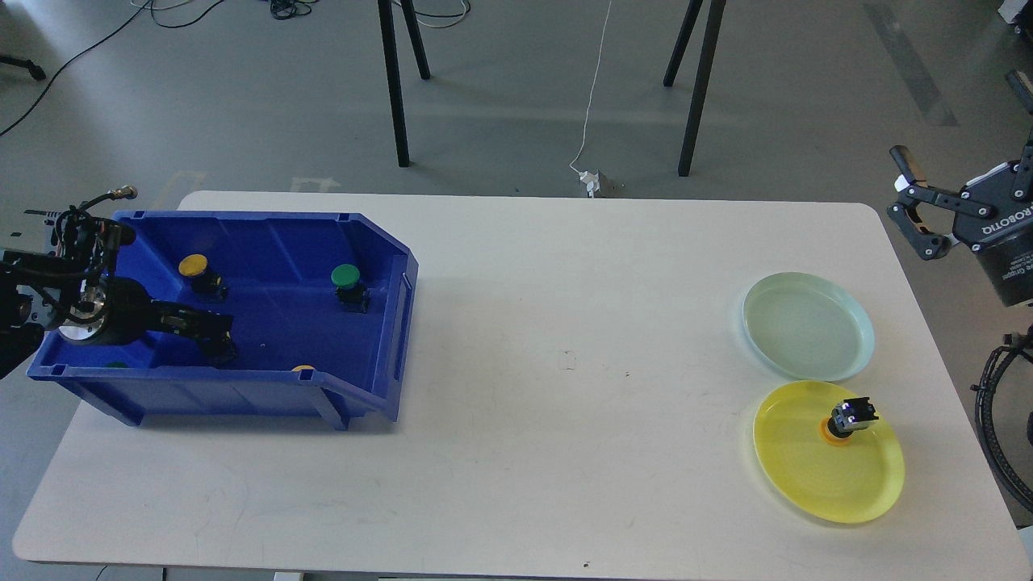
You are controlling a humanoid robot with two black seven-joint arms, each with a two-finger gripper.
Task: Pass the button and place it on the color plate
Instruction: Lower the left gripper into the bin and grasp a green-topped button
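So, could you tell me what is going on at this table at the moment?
The robot is sorting buttons from the blue bin onto colour-matched plates. Its left gripper is reaching down inside the bin, near the yellow button and the green button; whether it grips anything cannot be told. The right gripper hangs open and empty beyond the table's right edge. One button already sits upside down on the yellow plate, while the pale green plate is bare.

A white desk (516, 339) stands on grey floor (242, 97); black stand legs (394, 81) and a white cable (595, 89) lie behind it.
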